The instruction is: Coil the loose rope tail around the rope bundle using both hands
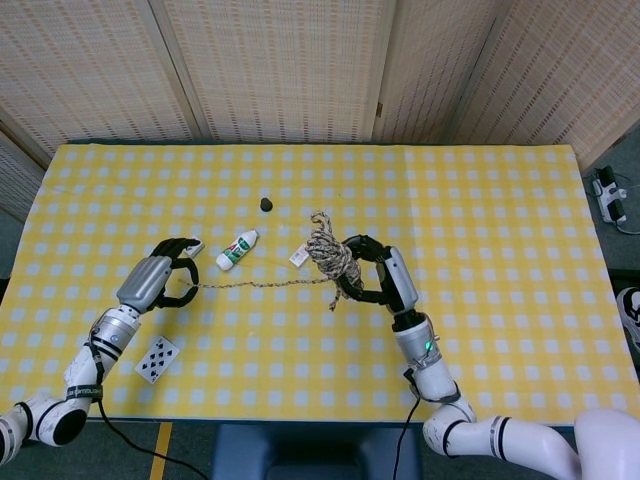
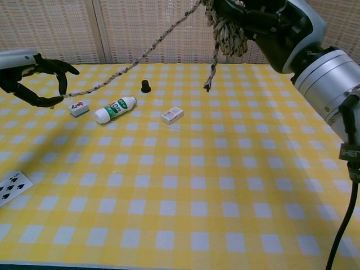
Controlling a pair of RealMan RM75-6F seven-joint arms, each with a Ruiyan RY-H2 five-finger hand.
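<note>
My right hand (image 1: 372, 278) (image 2: 264, 22) grips the coiled rope bundle (image 1: 328, 254) (image 2: 229, 29) and holds it above the table. A short loose end (image 2: 212, 70) dangles below the bundle. The long rope tail (image 1: 255, 284) (image 2: 135, 59) runs in a slight sag from the bundle leftward to my left hand (image 1: 160, 282) (image 2: 31, 72), which pinches its end between thumb and a finger while the other fingers are spread.
On the yellow checked tablecloth (image 1: 480, 220) lie a small white bottle (image 1: 237, 249) (image 2: 114, 109), a mahjong tile (image 2: 79, 108), a small white box (image 1: 299, 257) (image 2: 171, 115), a black cap (image 1: 266, 204) (image 2: 145, 86) and a playing card (image 1: 158, 359) (image 2: 10, 186).
</note>
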